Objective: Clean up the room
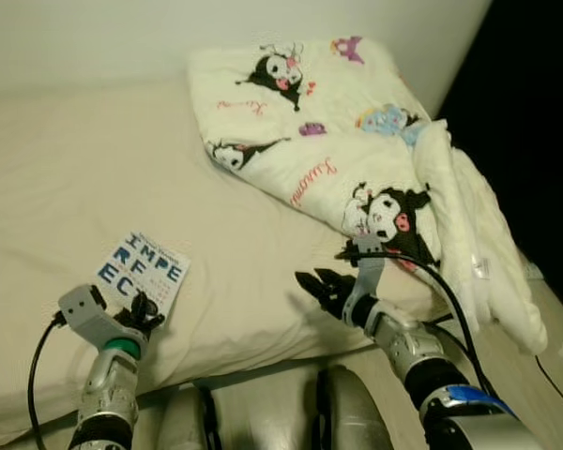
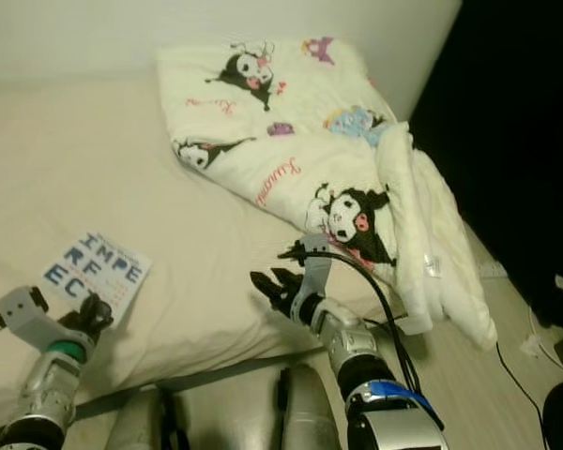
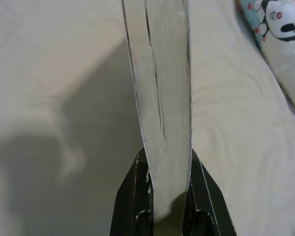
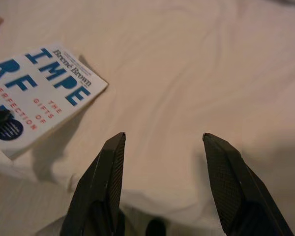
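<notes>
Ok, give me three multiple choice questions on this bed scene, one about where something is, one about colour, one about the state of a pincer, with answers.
1. Where is the folded cartoon-print blanket?
A. on the floor
B. on the bed, at its far right by the wall
C. in the right pincer

2. What colour is the book's big lettering?
A. blue
B. green
C. yellow

3. The left pincer is:
A. open over the blanket
B. shut on the book
C. shut on nothing

Answers: 1 B, it lies on the mattress. 2 A, blue letters on white. 3 B, pages sit clamped between its fingers; the right pincer is open.
</notes>
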